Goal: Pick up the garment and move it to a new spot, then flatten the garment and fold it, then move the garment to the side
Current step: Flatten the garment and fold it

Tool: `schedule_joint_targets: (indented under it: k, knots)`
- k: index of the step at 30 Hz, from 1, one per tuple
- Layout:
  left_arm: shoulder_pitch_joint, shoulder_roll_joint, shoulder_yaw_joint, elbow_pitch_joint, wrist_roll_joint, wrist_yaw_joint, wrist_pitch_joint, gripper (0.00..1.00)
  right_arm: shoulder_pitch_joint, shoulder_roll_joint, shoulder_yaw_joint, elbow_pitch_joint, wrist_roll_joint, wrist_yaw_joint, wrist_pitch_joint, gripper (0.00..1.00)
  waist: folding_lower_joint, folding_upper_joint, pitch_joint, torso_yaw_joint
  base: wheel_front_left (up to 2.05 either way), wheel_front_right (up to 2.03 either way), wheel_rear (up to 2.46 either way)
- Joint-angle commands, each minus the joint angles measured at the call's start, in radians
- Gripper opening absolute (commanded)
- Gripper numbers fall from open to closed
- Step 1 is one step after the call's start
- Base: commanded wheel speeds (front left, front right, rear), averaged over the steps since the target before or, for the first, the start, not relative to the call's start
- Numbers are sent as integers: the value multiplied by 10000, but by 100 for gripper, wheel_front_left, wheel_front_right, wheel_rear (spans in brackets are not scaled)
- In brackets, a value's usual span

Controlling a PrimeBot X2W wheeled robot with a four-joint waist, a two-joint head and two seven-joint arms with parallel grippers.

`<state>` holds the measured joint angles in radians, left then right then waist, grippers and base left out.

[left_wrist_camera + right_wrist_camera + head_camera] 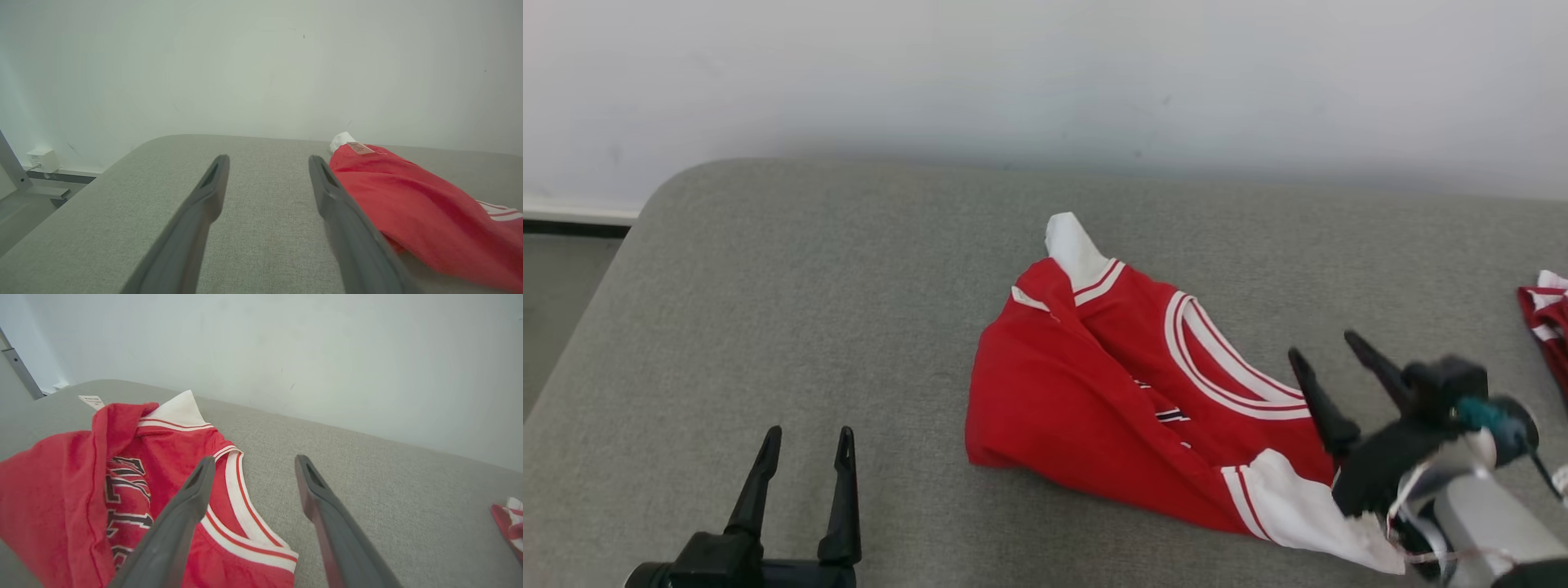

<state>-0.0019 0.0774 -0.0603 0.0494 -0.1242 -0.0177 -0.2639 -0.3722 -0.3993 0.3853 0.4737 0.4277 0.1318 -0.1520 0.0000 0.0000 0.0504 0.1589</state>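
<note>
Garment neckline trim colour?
Neckline trim is white with a red stripe; clearest in right wrist view.

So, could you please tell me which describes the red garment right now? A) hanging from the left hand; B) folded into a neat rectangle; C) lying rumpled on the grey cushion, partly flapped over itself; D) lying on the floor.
C: the red garment lies rumpled on the grey cushion, one side flapped over its lettered front, and the left hand and right hand are both open, gripping nothing.
</note>
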Motion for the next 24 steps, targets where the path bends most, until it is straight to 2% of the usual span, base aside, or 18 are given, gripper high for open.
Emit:
schedule_joint_targets:
  k: [1,9,15,24]
  knots:
    - [-184,-31,-25,32,4,-20,-2,100,-402,-75,114,190,173,-26,148,100,0,0,356,364,0,0,0]
    - [-807,-217,-561,201,-133,-146,-2,100,-2908,-368,1062,1859,933,-26,1365,100,0,0,1225,1363,0,0,0]
    - [-1270,-265,-1039,317,-297,-126,-2,100,-4202,-498,1800,3100,1374,-26,1889,100,0,0,1758,2046,0,0,0]
    - [-1657,-271,-1816,253,-890,281,-2,100,-5374,-562,2981,4503,1906,-27,2782,100,0,0,2281,2694,0,0,0]
